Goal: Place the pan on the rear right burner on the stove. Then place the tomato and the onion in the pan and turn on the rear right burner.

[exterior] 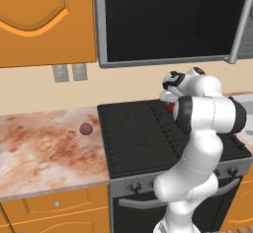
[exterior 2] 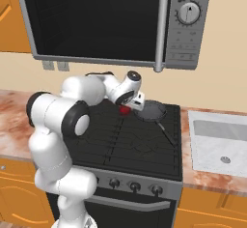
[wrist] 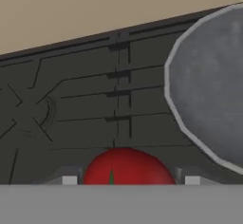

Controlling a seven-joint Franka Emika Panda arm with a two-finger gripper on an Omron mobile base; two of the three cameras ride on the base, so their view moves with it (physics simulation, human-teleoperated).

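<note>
Tomato (wrist: 127,166) glossy and smooth; pan (wrist: 213,95) matt grey metal; stove (wrist: 85,99) grates matt black.

The onion (exterior: 86,129) sits on the counter (exterior: 44,153), left of the stove (exterior: 143,138). The white arm (exterior: 202,128) leans over the grates, hiding part of the tomato (exterior: 169,107).

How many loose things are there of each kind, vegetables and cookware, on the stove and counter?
Vegetables: 2, the tomato between the claw fingers and the onion on the counter.
Cookware: 1, the pan on the stove.
Total: 3.
</note>
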